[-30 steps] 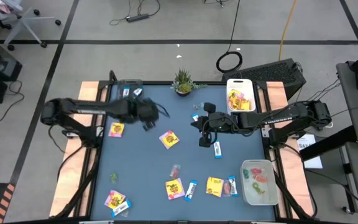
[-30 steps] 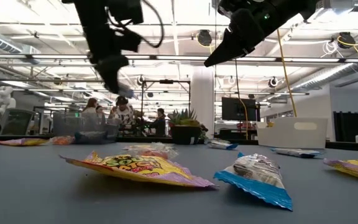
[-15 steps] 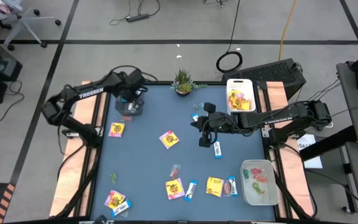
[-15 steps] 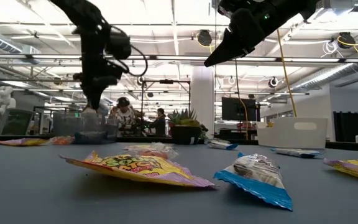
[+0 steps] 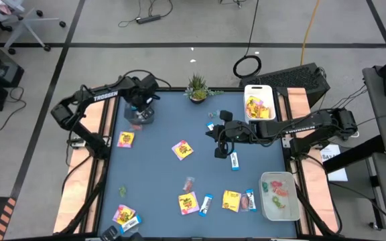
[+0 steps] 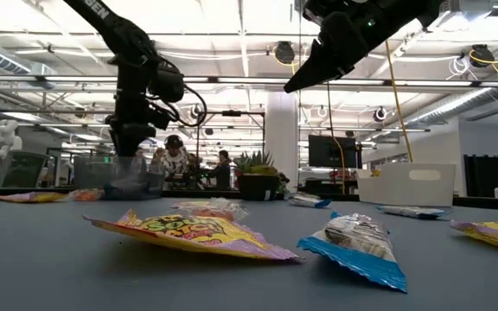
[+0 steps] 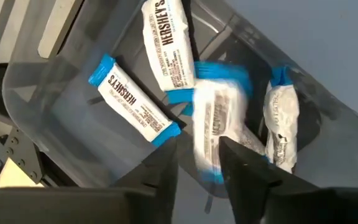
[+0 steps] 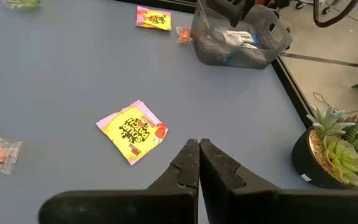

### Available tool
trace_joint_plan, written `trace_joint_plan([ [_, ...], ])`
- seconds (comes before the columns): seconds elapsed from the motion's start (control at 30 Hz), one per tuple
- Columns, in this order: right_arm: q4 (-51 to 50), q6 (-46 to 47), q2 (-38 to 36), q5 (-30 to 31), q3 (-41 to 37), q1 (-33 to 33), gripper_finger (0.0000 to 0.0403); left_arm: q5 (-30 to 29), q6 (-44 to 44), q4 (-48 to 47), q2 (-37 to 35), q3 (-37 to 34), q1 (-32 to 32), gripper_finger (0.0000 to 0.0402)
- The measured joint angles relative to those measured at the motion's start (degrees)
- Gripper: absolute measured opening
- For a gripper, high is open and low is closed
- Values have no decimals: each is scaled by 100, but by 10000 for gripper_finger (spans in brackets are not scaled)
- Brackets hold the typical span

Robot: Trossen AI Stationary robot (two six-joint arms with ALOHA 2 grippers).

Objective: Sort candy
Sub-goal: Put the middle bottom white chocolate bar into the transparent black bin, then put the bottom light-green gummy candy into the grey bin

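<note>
My left gripper point(image 5: 141, 107) hangs over the clear bin point(image 5: 139, 115) at the table's far left corner, fingers open point(image 7: 199, 171). Just past them a blurred blue-and-white bar point(image 7: 219, 121) sits among three other bars point(image 7: 135, 99) in the bin; whether it touches the fingers I cannot tell. My right gripper point(image 5: 213, 131) is shut point(image 8: 199, 155) and hovers above the table right of centre, touching nothing. Yellow packets point(image 5: 182, 149) point(image 5: 125, 139) point(image 5: 188, 201), blue bars point(image 5: 234, 160) point(image 5: 206, 205) and small pieces point(image 5: 189, 182) lie flat on the blue table.
A white bin point(image 5: 259, 107) with yellow packets stands at the far right. A clear bin point(image 5: 278, 194) with small pieces stands at the near right. A potted plant point(image 5: 197, 88) sits at the far edge. More candy lies near the front edge point(image 5: 123, 214) point(image 5: 231, 199).
My left gripper has swung from the table's left-middle toward the far left corner, stopping over the clear bin and coming down close to its rim. The right arm has kept still.
</note>
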Motion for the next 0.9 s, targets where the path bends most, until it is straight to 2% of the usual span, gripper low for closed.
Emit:
trace_joint_plan([
  [0.1, -2, 0, 0, 0, 0, 0, 0, -19, 73, -83, -29, 0, -10, 149],
  [0.2, -4, 0, 0, 0, 0, 0, 0, -181, 142, -385, -267, 0, -235, 152],
  [0.43, -7, -63, 0, 0, 0, 0, 0, -212, -193, -1293, -1818, 2, -1470, 107],
  [0.53, -4, -110, 0, 0, 0, -1, 0, -109, -744, -1563, -2499, 2, -2188, 84],
  [0.67, -3, -81, 0, 0, 0, -2, 0, 394, -1566, -1764, -3066, 7, -3360, 56],
  [0.8, 0, -50, 0, 0, 0, 0, 0, 608, -2070, -1766, -3153, 7, -4840, 25],
  [0.9, 0, -24, 0, 2, 0, 0, 0, 644, -2325, -1748, -2960, 7, -5894, 6],
])
